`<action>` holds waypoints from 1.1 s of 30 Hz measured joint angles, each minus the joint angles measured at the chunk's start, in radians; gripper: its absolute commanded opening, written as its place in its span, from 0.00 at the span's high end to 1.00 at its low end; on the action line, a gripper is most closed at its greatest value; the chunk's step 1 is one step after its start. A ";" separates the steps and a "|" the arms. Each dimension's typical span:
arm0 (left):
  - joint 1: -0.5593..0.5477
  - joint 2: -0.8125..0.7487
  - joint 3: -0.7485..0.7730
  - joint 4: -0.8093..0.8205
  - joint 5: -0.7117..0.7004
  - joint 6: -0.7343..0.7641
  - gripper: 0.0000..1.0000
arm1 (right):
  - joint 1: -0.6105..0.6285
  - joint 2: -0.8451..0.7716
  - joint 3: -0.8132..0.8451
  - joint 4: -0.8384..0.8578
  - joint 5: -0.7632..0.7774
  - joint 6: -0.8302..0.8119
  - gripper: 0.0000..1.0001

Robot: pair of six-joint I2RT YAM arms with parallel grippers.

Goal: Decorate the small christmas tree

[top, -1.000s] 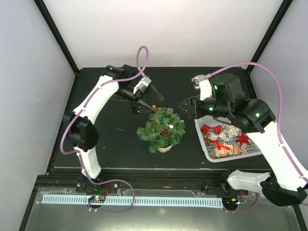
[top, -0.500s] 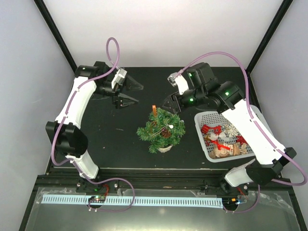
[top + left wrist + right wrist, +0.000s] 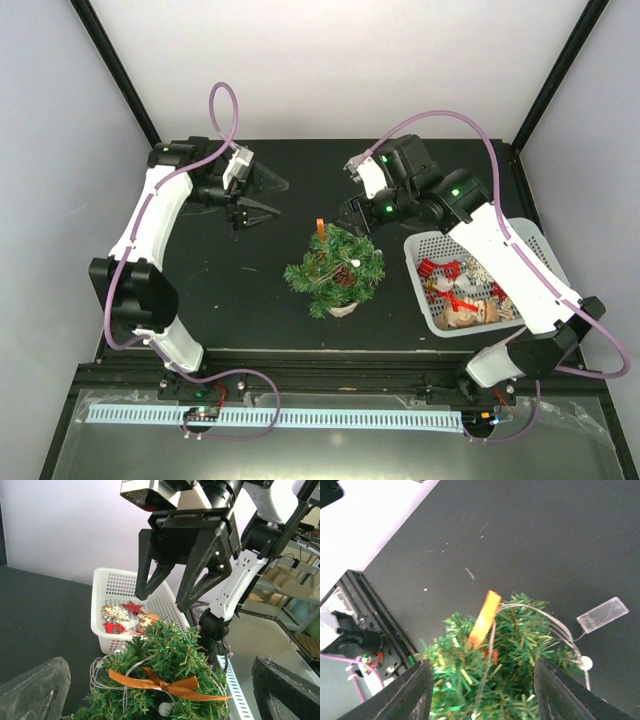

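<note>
The small christmas tree [image 3: 335, 268] stands mid-table in its white pot [image 3: 344, 308], with a light string and an orange bow [image 3: 320, 228] at its top. My left gripper [image 3: 272, 197] is open and empty, back-left of the tree and apart from it. My right gripper [image 3: 352, 216] is open and empty, just behind the tree's back right. The left wrist view shows the tree [image 3: 172, 647], the bow [image 3: 167, 685] and my right gripper [image 3: 162, 597] above them. In the right wrist view the tree [image 3: 520, 680] and bow [image 3: 484, 614] lie between my open fingers [image 3: 415, 692].
A white basket [image 3: 416, 275] of red, white and gold ornaments stands right of the tree; it also shows in the left wrist view [image 3: 107, 630]. The light string's clear battery box [image 3: 602, 614] lies on the black table beside the tree.
My left gripper has let go of the orange bow at the treetop and drawn back to the left. My right gripper has moved from the basket's edge to behind the tree.
</note>
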 measured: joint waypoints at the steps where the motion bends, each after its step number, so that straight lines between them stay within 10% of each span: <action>1: 0.003 -0.002 -0.001 0.000 0.000 0.002 0.01 | 0.000 -0.007 -0.016 0.013 0.014 -0.001 0.44; 33: 0.021 -0.014 -0.033 -0.002 0.000 0.043 0.01 | 0.008 -0.090 -0.238 0.277 -0.066 -0.082 0.41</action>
